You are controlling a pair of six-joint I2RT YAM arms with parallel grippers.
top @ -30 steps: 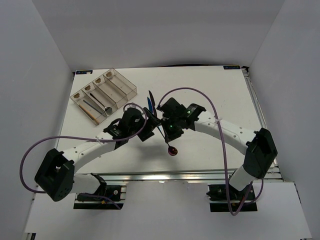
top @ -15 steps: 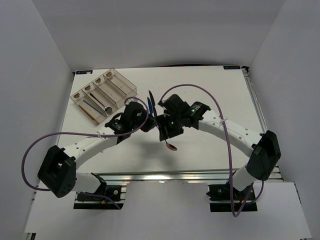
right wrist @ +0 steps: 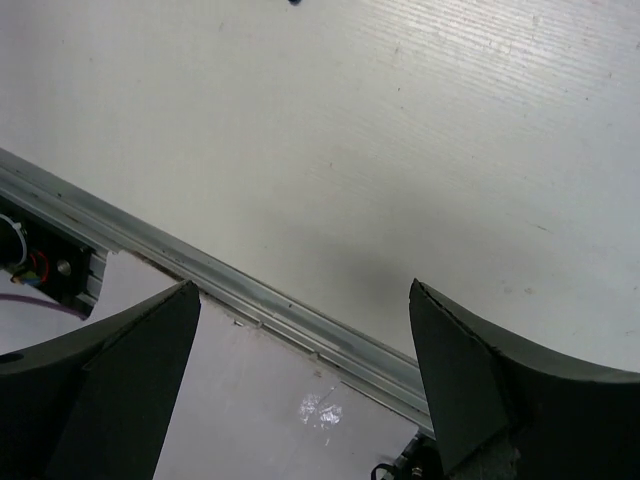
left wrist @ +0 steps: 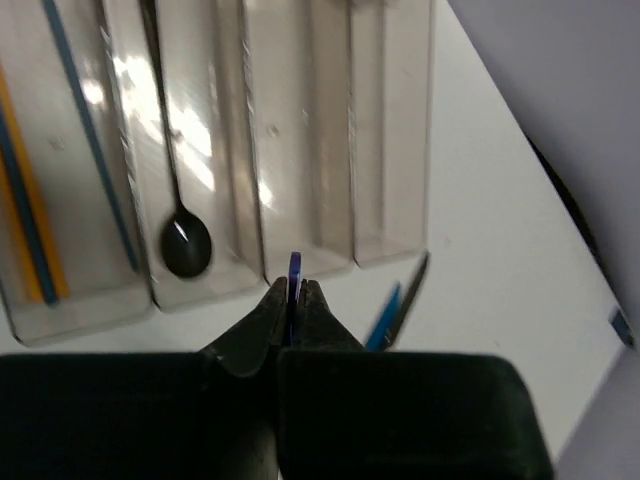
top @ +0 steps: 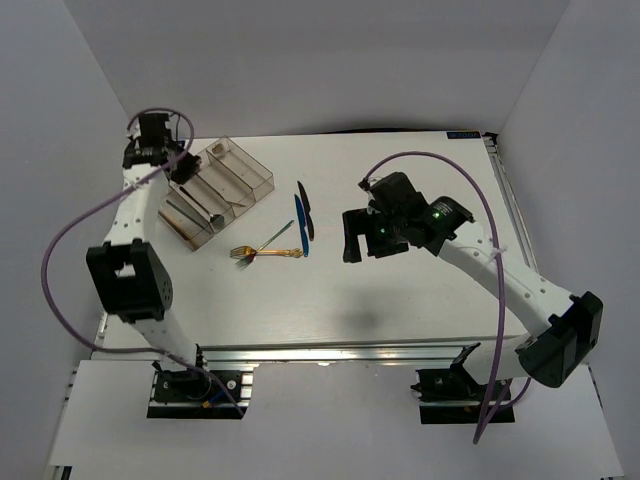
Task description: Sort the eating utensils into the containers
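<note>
Pinches a purple-blue utensil (left wrist: 295,267) in the left gripper (left wrist: 295,292), over the tray's (left wrist: 247,150) end wall. Pokes straight out past the fingertips, long axis along the gripper's. Holds right gripper (right wrist: 300,292) splayed, empty, above the counter (right wrist: 450,120).

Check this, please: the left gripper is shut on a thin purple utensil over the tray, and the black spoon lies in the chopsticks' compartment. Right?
Not quite. The left wrist view shows the black spoon alone in the compartment next to the chopsticks, a wall between them. The rest holds: the left gripper is shut on a thin purple utensil over the tray.
</note>
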